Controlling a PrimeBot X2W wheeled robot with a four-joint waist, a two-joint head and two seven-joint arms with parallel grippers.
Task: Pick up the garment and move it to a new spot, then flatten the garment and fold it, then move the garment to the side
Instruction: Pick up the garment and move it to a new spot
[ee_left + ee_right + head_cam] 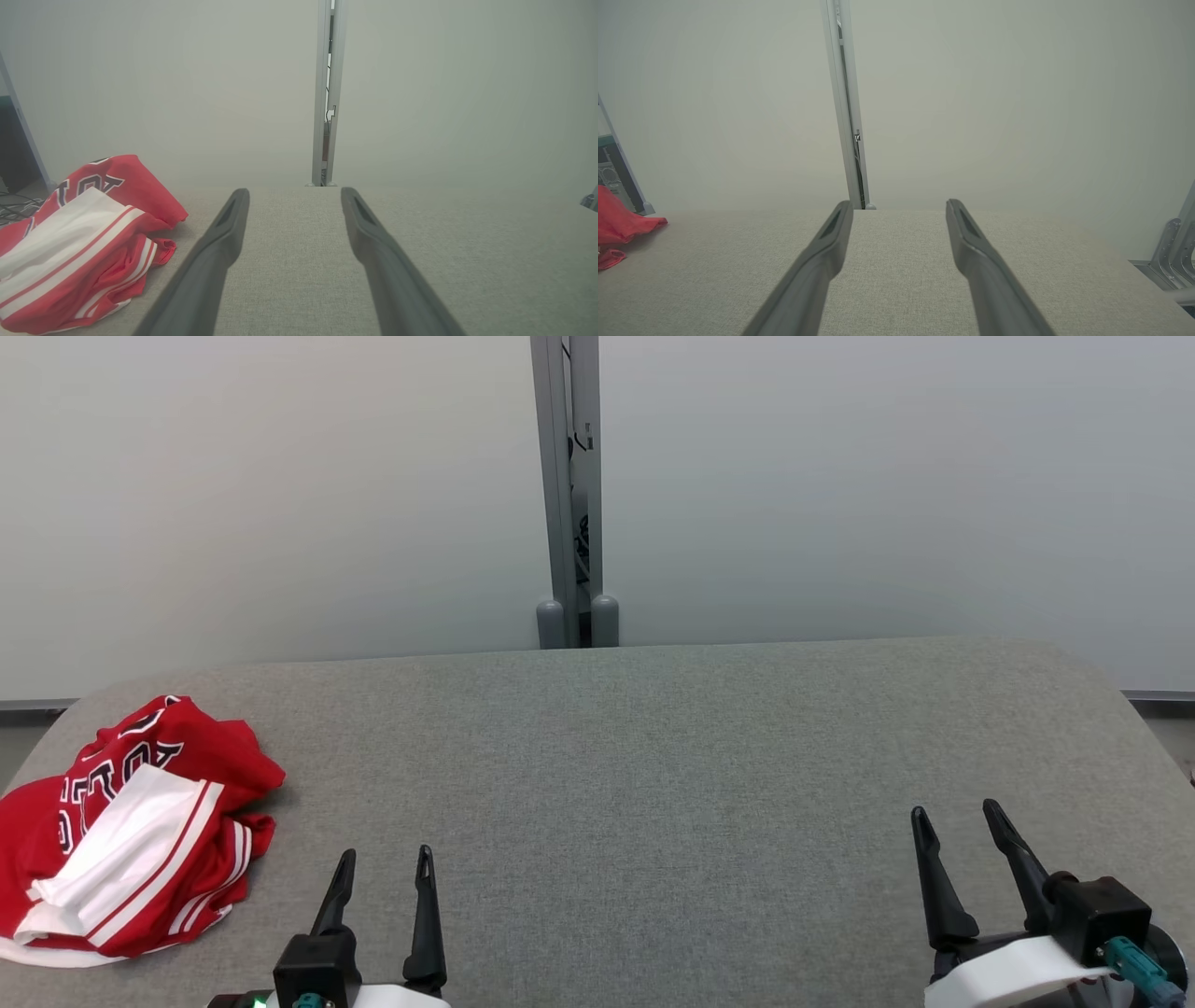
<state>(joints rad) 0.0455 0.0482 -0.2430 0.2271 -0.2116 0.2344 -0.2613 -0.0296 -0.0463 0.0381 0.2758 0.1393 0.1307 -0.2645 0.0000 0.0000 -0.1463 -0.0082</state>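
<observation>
A wide table (653, 756) covered in grey woven fabric spans the head view, its far corners rounded. Behind it stand pale, plain wall panels (280, 476), joined at the middle by a grey metal post (569, 485) whose two rounded feet meet the table's far edge. The garment (131, 831) lies in a crumpled heap at the table's left side, toward the far corner. It is red with dark lettering outlined in white, and a white section with red stripes is folded over the top. Part of it reaches the left border of the head view. The left gripper (386, 852) hovers low over the table just to the right of the garment, apart from it. Its two dark fingers are spread, with bare grey fabric showing between them in the left wrist view. The right gripper (955, 808) sits well away at the table's right side, its fingers likewise spread wide above the bare surface and tilted slightly left.
</observation>
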